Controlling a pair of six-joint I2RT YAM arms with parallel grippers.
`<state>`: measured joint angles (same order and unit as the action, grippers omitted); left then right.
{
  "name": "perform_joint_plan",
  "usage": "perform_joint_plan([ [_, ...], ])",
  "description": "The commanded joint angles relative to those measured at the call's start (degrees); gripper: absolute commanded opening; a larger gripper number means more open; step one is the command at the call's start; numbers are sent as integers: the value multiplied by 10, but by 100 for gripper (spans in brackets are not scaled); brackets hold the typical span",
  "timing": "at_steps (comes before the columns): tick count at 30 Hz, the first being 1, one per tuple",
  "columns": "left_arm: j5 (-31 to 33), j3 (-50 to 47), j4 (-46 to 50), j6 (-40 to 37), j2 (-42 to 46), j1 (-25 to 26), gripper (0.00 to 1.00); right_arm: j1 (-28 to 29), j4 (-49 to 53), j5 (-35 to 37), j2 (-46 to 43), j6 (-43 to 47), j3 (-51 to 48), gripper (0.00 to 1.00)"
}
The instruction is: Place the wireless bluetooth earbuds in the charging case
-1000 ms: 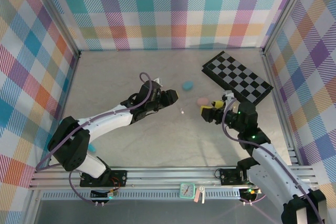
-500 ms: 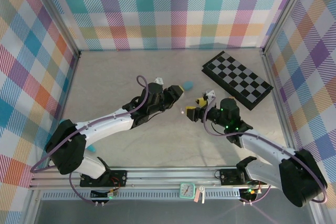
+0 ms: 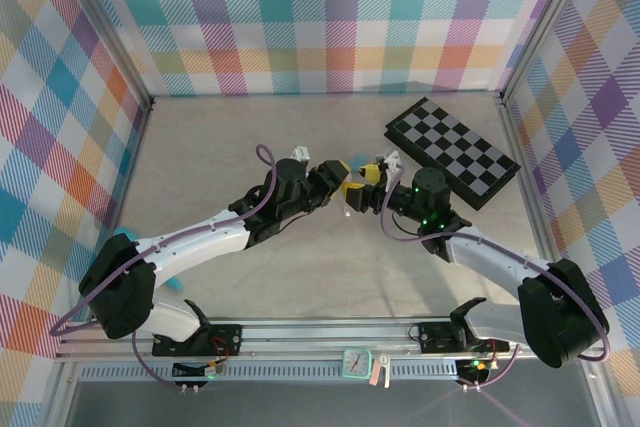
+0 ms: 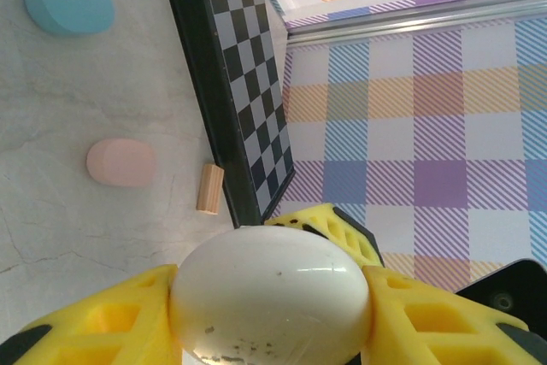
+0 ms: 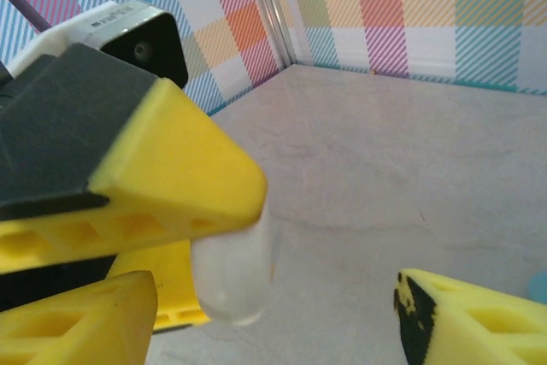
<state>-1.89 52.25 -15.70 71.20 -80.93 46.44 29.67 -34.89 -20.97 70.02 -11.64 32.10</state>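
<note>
At centre, open right jaws have reached left jaws gripping white case (image 4: 272,297).

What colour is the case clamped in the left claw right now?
White, a glossy oval case; the left wrist view shows it best.

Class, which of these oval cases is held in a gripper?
The white case, clamped in the left gripper; the pink case and teal case lie free on the table.

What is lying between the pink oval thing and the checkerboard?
A small wooden block lies between the pink oval case and the checkerboard, close to the board's edge, in the left wrist view.
</note>
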Motion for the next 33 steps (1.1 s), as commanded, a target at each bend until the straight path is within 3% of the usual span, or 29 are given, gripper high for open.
perform_joint_plan([
  [1,-13,-8,-36,10,14,8,32,3,-25,-21,8,7,22,66],
  [7,-23,-5,-40,9,12,11,32,3,-17,-28,12,10,30,38],
  [12,-24,-6,-49,5,10,12,35,3,29,-35,0,21,36,21],
  [18,-18,-5,-67,-53,23,10,77,3,93,-29,-22,49,46,17],
  [22,-14,-10,-80,-197,60,5,100,-1,154,-18,-41,82,49,17],
  [28,-15,-2,42,-507,127,-4,100,-16,293,-45,-91,132,77,17],
  [33,-102,36,201,-765,143,-3,100,-19,448,-86,-128,198,132,17],
])
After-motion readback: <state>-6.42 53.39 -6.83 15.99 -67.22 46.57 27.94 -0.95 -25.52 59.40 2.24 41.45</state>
